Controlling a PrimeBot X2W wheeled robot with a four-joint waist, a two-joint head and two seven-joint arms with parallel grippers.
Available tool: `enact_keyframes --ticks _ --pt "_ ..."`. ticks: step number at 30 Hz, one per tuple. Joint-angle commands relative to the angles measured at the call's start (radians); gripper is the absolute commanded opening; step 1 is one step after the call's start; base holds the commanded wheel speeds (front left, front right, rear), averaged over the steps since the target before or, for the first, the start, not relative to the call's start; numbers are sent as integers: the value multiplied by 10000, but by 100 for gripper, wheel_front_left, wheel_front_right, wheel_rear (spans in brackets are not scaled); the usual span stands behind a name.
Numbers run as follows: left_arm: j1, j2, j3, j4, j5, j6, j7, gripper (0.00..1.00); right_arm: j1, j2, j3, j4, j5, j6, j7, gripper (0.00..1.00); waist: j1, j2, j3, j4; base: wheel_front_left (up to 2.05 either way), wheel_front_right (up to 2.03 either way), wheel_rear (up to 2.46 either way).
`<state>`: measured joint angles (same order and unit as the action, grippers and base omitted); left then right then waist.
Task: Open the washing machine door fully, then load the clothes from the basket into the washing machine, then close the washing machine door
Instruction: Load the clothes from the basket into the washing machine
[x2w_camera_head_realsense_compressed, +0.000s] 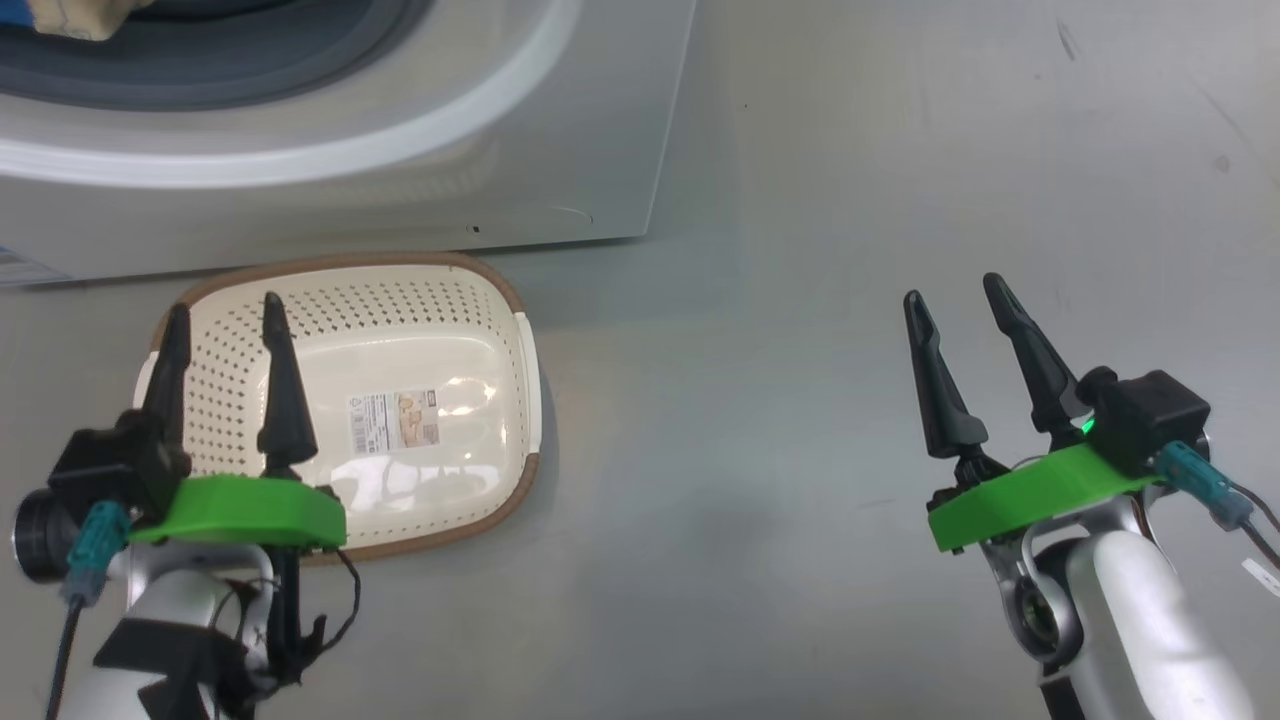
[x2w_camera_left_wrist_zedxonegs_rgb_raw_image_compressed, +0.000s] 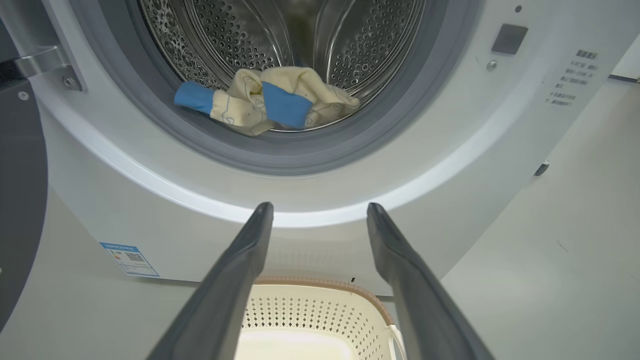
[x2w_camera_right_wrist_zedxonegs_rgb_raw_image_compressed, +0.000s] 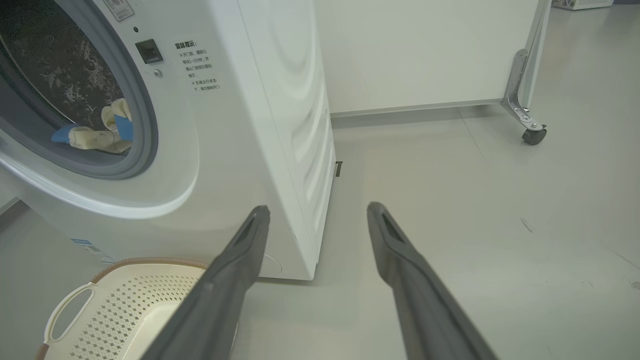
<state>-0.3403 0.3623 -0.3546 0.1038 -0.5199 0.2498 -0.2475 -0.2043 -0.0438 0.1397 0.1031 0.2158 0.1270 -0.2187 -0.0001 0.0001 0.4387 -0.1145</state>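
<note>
Now, basket (x2w_camera_head_realsense_compressed: 420, 300) lengthwise along washing machine (x2w_camera_head_realsense_compressed: 560, 150) front, clothes (x2w_camera_left_wrist_zedxonegs_rgb_raw_image_compressed: 280, 100) lying crosswise in drum (x2w_camera_left_wrist_zedxonegs_rgb_raw_image_compressed: 360, 50), both jaws wide, empty

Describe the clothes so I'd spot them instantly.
Find the big white washing machine and look into its steel drum. At the drum's front, by the grey gasket, lie the clothes: soft cream-yellow fabric with bright blue patches amid bare metal.
</note>
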Motion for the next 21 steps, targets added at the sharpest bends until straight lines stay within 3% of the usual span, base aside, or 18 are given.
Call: enact_keyframes --ticks 1,21 --pt "-4 218 347 -324 134 1828 -112 100 109 -64 170 -341 -102 37 44 100 1 -1 -123 48 0 0 0" --pt "1316 -192 -6 -338 230 2034 -121 100 757 -64 69 -778 -263 37 555 100 1 -1 -1013 334 0 0 0"
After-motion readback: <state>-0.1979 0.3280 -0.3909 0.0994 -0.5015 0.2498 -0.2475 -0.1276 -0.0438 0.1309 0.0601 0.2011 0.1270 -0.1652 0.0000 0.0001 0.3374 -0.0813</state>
